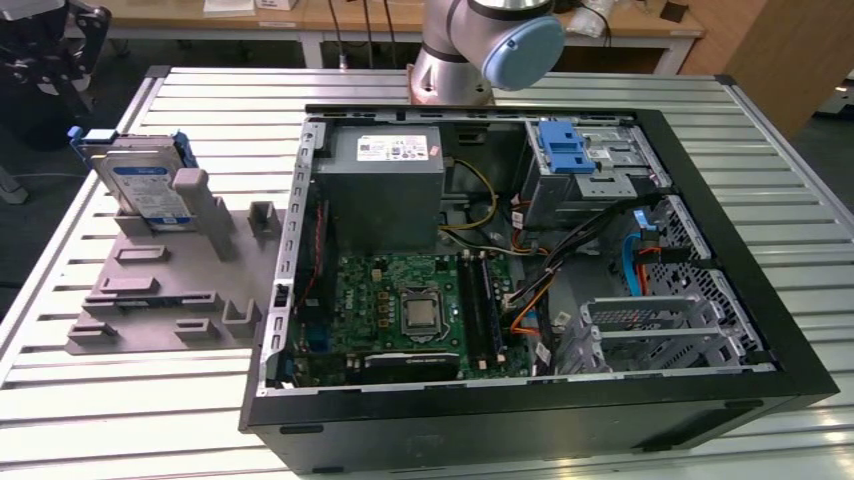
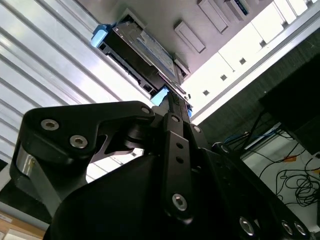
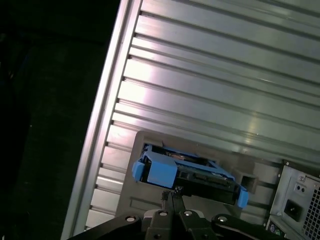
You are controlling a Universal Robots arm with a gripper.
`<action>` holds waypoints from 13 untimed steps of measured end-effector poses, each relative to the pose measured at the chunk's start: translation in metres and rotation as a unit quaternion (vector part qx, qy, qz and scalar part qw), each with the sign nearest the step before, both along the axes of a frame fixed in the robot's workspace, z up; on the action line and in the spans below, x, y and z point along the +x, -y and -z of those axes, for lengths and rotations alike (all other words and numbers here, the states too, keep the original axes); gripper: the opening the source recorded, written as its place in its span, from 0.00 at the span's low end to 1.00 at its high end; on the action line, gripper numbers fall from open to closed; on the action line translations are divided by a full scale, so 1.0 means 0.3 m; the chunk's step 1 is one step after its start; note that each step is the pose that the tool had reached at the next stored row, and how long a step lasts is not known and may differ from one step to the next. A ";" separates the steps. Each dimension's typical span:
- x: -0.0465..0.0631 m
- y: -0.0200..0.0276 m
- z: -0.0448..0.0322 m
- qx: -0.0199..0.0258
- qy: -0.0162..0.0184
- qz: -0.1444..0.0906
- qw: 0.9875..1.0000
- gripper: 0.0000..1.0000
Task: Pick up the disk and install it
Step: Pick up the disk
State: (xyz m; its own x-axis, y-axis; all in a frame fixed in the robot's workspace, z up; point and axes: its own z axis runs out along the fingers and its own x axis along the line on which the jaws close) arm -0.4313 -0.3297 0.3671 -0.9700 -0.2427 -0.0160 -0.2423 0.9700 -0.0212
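Up at the exterior view's far left, by the corner of the slatted metal desk (image 1: 54, 300): the hand (image 3: 172, 193), dark and raised. Shut, going by the first wrist view, with nothing in its grip. Apart from the disk (image 1: 138, 178), though aimed its way (blue carrier frame just beyond the tips in both wrist views). Next along, that disk: standing on edge, upright, label facing the exterior camera, slotted into the far end of a grey holder (image 1: 160, 300). Not yet lifted, not yet installed. Lying flat on the desk, that grey holder, just beside the open computer case (image 1: 534, 412). Inside the case, toward its left: a grey power supply (image 1: 387, 190) with a white sticker, and nearer the camera a green motherboard (image 1: 400, 305). Behind the case, at top middle, the arm's base (image 1: 467, 55), grey with a pale blue cap. Farther right inside the case: a silver cage (image 1: 587, 165) with a blue plastic latch, loose cables (image 1: 587, 240), then a perforated metal cage (image 1: 661, 325) near the right wall.
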 end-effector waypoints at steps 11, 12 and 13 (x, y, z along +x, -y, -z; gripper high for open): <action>0.000 0.000 0.000 0.000 0.000 -0.031 1.000 0.11; 0.000 0.000 0.000 0.000 0.000 -0.034 0.999 0.11; 0.000 0.000 0.000 0.000 0.000 -0.038 0.999 0.11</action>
State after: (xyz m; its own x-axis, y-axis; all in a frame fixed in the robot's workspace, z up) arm -0.4314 -0.3297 0.3671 -0.9490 -0.3149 -0.0161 -0.3146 0.9490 -0.0212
